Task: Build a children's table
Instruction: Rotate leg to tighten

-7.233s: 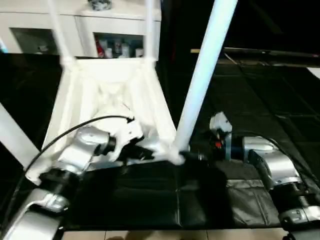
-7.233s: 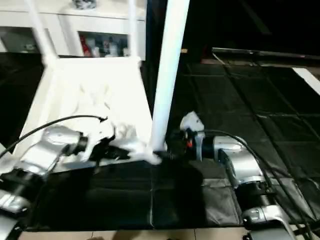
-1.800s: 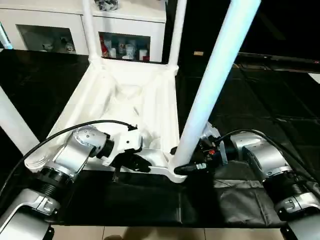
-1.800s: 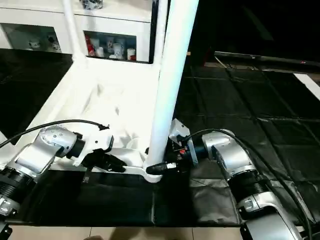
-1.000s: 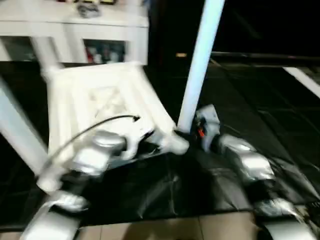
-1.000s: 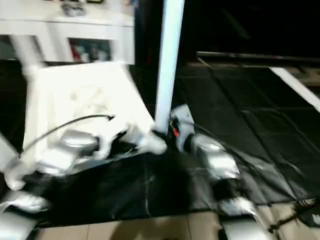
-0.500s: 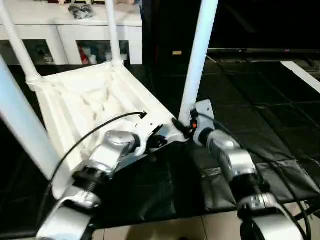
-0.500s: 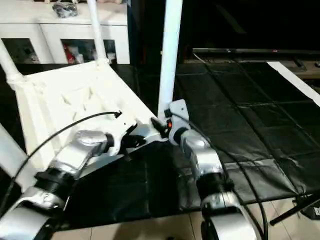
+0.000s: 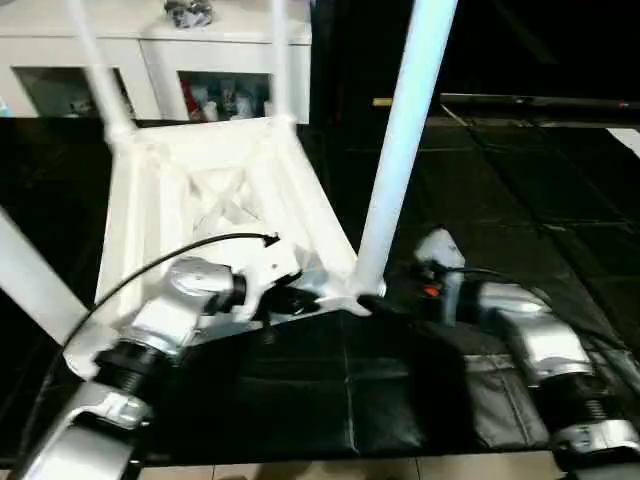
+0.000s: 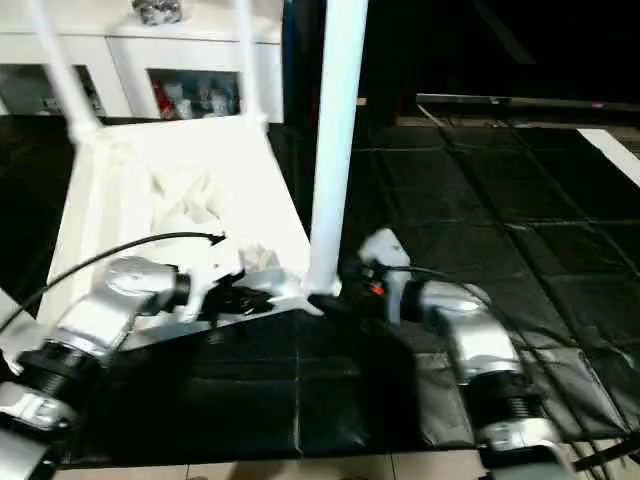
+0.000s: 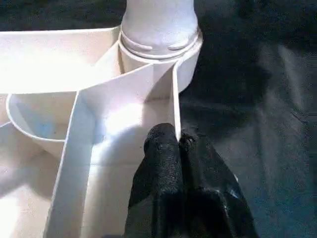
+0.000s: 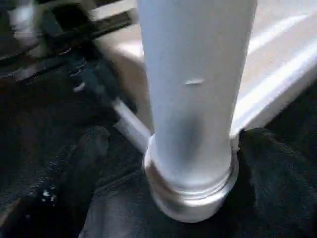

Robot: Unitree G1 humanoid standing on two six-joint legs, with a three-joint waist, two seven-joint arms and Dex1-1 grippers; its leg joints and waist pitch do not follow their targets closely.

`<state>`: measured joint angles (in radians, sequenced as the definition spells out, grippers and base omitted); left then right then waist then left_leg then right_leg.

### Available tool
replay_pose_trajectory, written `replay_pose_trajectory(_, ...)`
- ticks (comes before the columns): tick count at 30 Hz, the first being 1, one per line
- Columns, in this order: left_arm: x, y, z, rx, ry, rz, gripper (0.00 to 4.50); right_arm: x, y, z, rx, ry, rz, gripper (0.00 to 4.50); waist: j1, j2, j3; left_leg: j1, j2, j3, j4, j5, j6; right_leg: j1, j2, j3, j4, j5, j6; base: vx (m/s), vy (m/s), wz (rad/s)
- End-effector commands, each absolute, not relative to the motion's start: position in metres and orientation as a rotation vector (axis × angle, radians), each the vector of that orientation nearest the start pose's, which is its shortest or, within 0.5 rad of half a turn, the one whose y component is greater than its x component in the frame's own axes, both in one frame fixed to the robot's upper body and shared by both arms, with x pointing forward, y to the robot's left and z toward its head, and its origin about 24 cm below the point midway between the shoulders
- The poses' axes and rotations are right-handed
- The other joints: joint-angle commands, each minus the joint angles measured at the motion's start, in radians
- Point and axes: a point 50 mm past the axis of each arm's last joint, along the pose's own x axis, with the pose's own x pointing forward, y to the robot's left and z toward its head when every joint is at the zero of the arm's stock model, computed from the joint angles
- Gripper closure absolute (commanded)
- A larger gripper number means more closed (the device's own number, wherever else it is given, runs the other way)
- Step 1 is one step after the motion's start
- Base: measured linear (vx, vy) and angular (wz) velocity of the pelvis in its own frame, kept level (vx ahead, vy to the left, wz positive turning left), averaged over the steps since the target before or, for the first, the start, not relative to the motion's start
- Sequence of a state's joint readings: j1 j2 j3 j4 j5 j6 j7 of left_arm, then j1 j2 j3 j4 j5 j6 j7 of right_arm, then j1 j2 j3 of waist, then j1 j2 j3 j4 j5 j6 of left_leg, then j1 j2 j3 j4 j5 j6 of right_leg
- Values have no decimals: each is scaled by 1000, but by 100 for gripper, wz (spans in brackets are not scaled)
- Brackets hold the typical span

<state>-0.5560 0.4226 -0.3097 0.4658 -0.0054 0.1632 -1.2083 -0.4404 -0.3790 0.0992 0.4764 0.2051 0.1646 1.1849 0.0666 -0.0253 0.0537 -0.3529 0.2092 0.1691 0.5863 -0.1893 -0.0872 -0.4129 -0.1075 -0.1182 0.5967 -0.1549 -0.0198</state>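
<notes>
Black padded mats [image 9: 520, 230] cover the floor, with a strip of pale tile along the near edge, and a white cabinet [image 9: 150, 40] with glass doors stands against the far side. On the mats lies the children's table [image 9: 215, 200], upside down: its ribbed underside faces up and its top is flat against the mat. The long axis of the top runs from the near edge of the mats away toward the cabinet, swung a little to the left at the far end. Legs stand up out of the corner sockets, pointing at the ceiling. The near right leg [image 9: 405, 140] is seated in its round socket [image 12: 190, 191] and leans slightly to the right as it rises. Two thinner-looking legs rise at the far corners, and another leg [image 9: 30, 280] slants up at the near left.

The left tool [image 11: 178, 144] has its two black fingers pressed together, pinching a thin upright rib [image 11: 173, 106] of the underside just beside the near right socket. The right tool [image 9: 385, 300] reaches in low from the right at the foot of the near right leg; its fingers [image 12: 84, 153] are spread wide on either side of the leg base, not closed on it.
</notes>
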Motion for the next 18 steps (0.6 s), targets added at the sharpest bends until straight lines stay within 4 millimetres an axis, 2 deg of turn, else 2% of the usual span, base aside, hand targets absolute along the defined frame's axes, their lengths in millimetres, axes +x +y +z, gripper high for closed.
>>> replay_pose_trajectory(1, 302, 133, 59, 477, 468, -1478, 450, 302, -169, 63, -87, 290, 1272, 2, 4, -10, -71, 2, 24, 8, -61, -139, 90, 58, -41, 58, -55, -203, -220, 0, 0, 0)
replay_pose_trajectory(3, 300, 134, 59, 494, 471, -1519, 450, 301, -169, 65, -95, 289, 1318, 2, 6, -10, -69, -1, 25, 9, -63, -164, 86, 60, -41, 58, -55, -222, -221, 0, 0, 0)
replay_pose_trajectory(6, 296, 135, 60, 520, 477, -1586, 450, 300, -166, 66, -102, 303, 1395, 2, 10, -11, -68, 4, 27, 9, -64, -187, 68, 57, -42, 60, -59, -252, -213, 0, 0, 0)
replay_pose_trajectory(8, 294, 134, 60, 535, 483, -1623, 450, 300, -162, 64, -105, 318, 1430, 2, 20, -12, -69, 8, 28, 11, -65, -195, 58, 55, -42, 62, -58, -255, -221, 0, 0, 0)
replay_pose_trajectory(9, 294, 134, 60, 542, 486, -1636, 450, 300, -160, 63, -106, 325, 1440, 29, 24, -13, -69, 9, 29, 13, -64, -198, 53, 52, -41, 64, -57, -249, -224, 0, 0, 0)
replay_pose_trajectory(11, 293, 133, 61, 567, 489, -1655, 450, 302, -155, 60, -110, 339, 1455, 29, 25, -15, -68, 6, 28, 12, -66, -204, 45, 54, -41, 65, -56, -260, -223, 0, 0, 0)
replay_pose_trajectory(13, 293, 131, 61, 577, 488, -1668, 450, 302, -151, 58, -122, 351, 1481, 61, 27, -14, -67, 7, 27, 12, -66, -208, 36, 53, -41, 68, -57, -278, -215, 0, 0, 0)
replay_pose_trajectory(17, 294, 129, 62, 587, 486, -1683, 450, 303, -146, 56, -128, 362, 1513, 93, 28, -15, -69, 4, 27, 11, -66, -206, 33, 56, -42, 69, -55, -280, -206, 0, 0, 0)
replay_pose_trajectory(18, 294, 129, 62, 588, 485, -1688, 450, 303, -145, 56, -128, 363, 1521, 105, 27, -19, -68, 3, 26, 11, -66, -203, 34, 56, -41, 69, -56, -279, -204, 0, 0, 0)
